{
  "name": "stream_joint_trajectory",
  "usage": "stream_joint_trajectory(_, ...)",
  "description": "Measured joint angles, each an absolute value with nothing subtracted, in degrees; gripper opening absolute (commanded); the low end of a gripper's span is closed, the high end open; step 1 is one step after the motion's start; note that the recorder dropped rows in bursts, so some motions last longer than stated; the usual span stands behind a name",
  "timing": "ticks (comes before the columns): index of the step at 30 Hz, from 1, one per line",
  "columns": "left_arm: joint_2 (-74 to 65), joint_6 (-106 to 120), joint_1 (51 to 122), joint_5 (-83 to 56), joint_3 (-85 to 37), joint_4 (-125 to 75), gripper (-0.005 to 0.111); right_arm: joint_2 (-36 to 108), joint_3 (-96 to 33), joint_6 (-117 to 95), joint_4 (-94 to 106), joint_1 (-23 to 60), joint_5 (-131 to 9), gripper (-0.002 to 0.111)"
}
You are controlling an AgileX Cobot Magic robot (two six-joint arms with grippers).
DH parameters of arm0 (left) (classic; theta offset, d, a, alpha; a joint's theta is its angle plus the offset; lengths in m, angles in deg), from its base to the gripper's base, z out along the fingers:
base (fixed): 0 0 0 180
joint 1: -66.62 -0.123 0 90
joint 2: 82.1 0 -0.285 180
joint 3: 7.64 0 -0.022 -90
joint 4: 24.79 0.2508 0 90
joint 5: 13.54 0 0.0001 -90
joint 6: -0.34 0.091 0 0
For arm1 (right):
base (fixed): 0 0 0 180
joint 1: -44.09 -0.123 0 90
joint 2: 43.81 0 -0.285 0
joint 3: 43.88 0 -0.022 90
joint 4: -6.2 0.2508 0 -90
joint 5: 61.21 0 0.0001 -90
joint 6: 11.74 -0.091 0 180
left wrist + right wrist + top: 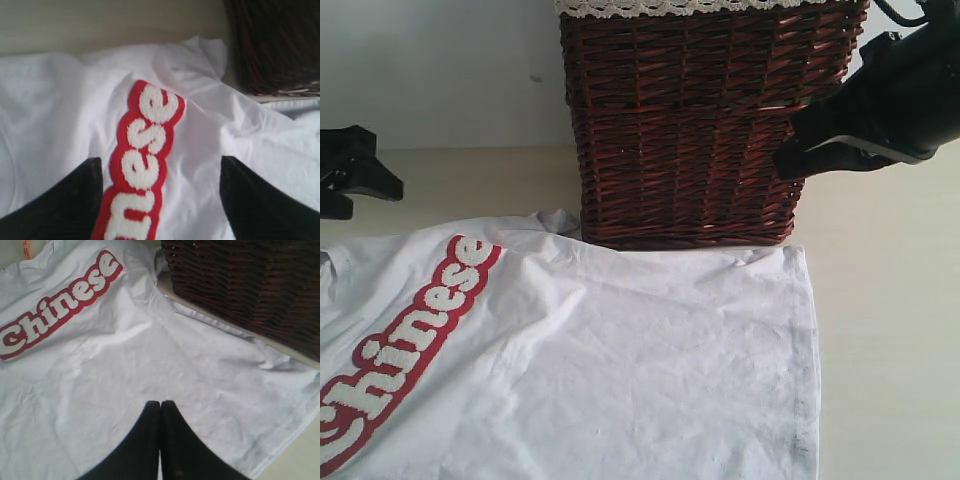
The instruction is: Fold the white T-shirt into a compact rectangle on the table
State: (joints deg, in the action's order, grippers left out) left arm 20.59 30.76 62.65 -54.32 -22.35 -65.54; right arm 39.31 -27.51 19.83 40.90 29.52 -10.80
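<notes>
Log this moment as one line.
white T-shirt: spread on table, wrinkled | left end effector: open over lettering | right end effector: shut, empty | wicker basket: beside shirt

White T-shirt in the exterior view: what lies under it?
The white T-shirt lies spread on the pale table, which shows beside its hem. Anything else beneath is hidden by the cloth.

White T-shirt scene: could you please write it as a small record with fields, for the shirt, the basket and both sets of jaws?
shirt: white T-shirt spread wrinkled on the table, red-edged lettering facing up
basket: dark wicker basket stands at the shirt's edge
left gripper: jaws open over the lettering, holding nothing
right gripper: jaws shut, empty, over plain cloth
</notes>
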Motion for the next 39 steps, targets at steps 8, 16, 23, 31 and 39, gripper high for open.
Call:
stream_joint_trajectory(8, 41.23, 43.65, 62.65, -53.24, -7.47, -65.54, 0.068, 39.31, -27.51, 19.83, 41.24, 29.52, -10.7, 0.0)
stream_joint_trajectory(16, 53.32, 48.99, 63.13, -56.74, 3.65, -67.26, 0.068, 39.31, -27.51, 19.83, 41.46, 29.52, -10.35, 0.0)
stream_joint_trajectory(23, 56.33, 49.77, 67.05, -53.63, 4.58, -65.22, 0.067, 39.31, -27.51, 19.83, 41.68, 29.52, -9.58, 0.0)
stream_joint_trajectory(31, 56.56, 50.49, 70.55, -51.79, 4.84, -61.0, -0.001, 39.25, -27.51, 19.83, 41.68, 29.52, -9.49, 0.0)
stream_joint_trajectory(39, 51.35, 42.8, 70.55, -57.43, 4.84, -52.13, 0.0, 38.96, -27.51, 19.83, 41.9, 29.52, -9.27, 0.0)
